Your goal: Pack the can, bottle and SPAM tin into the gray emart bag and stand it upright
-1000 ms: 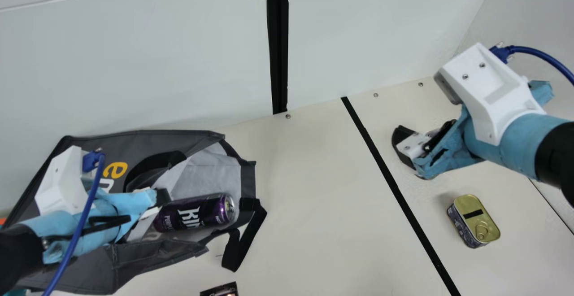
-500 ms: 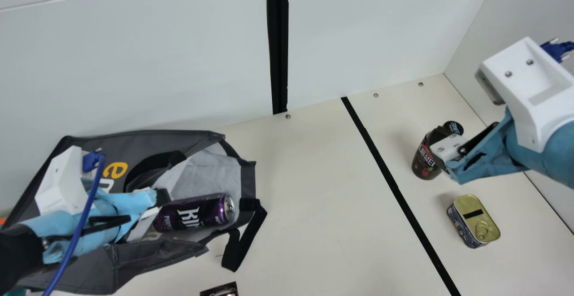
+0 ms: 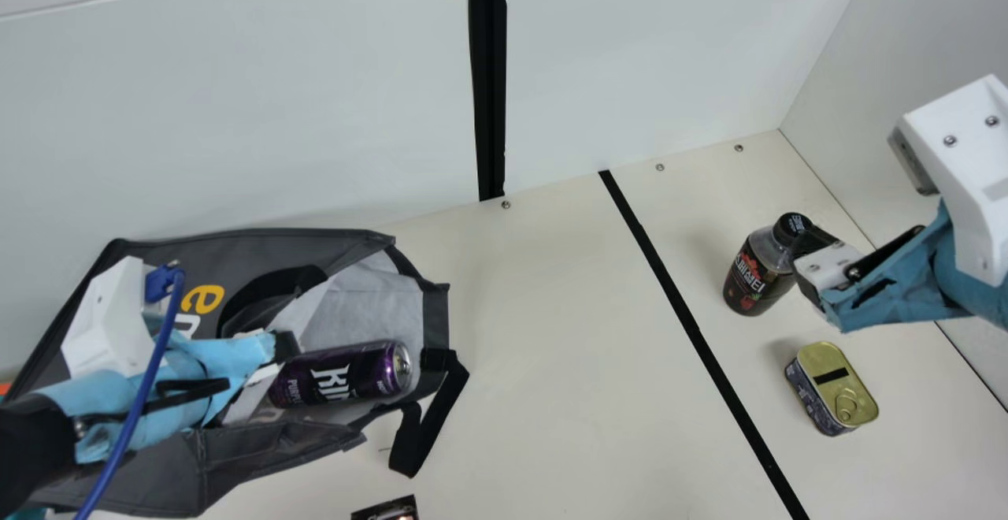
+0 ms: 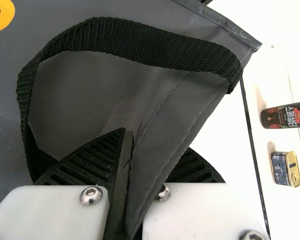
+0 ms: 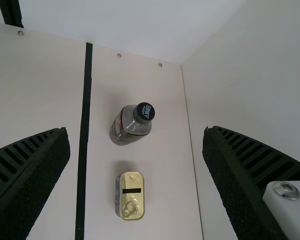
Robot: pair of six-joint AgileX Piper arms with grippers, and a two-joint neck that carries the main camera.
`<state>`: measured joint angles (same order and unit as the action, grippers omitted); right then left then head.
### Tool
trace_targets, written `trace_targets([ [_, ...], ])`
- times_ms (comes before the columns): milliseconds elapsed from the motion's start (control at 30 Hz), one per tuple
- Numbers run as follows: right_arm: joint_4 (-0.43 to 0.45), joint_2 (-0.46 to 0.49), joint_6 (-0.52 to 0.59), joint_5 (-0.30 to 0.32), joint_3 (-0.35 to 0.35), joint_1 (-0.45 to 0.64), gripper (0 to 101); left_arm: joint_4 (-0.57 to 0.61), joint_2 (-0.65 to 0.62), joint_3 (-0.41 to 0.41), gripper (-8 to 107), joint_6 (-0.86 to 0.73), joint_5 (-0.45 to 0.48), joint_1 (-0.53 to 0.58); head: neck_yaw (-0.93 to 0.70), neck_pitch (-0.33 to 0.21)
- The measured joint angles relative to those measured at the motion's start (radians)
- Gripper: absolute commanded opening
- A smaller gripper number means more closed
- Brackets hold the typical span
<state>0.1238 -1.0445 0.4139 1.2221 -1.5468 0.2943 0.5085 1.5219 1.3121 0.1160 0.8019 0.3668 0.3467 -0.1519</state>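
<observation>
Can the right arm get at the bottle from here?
Probably yes: the right gripper is open and empty, and its wrist view shows the upright bottle between its fingers with nothing in front. The SPAM tin sits apart from it, so likely won't block.

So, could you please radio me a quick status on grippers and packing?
Left gripper pinching edge of gray bag; right gripper open and empty. Can inside bag, bottle and SPAM tin outside. Strap by bag's mouth might snag.
</observation>
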Motion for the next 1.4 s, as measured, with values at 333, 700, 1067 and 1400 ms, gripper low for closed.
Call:
trace_targets([
  [333, -0.078, 0.024, -0.073, -0.001, 0.002, 0.057, 95, 0.0, 0.0, 0.0, -8, 0.0, 0.0, 0.0, 0.002, 0.0],
  [700, -0.092, 0.058, -0.214, -0.003, 0.025, 0.081, 95, 0.0, 0.0, 0.0, -8, 0.0, 0.0, 0.0, 0.0, 0.0],
  [1067, -0.089, 0.094, -0.34, -0.002, 0.064, 0.089, 95, 0.0, 0.0, 0.0, -8, 0.0, 0.0, 0.0, 0.0, 0.0],
  [1400, -0.082, 0.112, -0.394, -0.003, 0.083, 0.087, 95, 0.0, 0.0, 0.0, -8, 0.0, 0.0, 0.0, 0.002, 0.0],
])
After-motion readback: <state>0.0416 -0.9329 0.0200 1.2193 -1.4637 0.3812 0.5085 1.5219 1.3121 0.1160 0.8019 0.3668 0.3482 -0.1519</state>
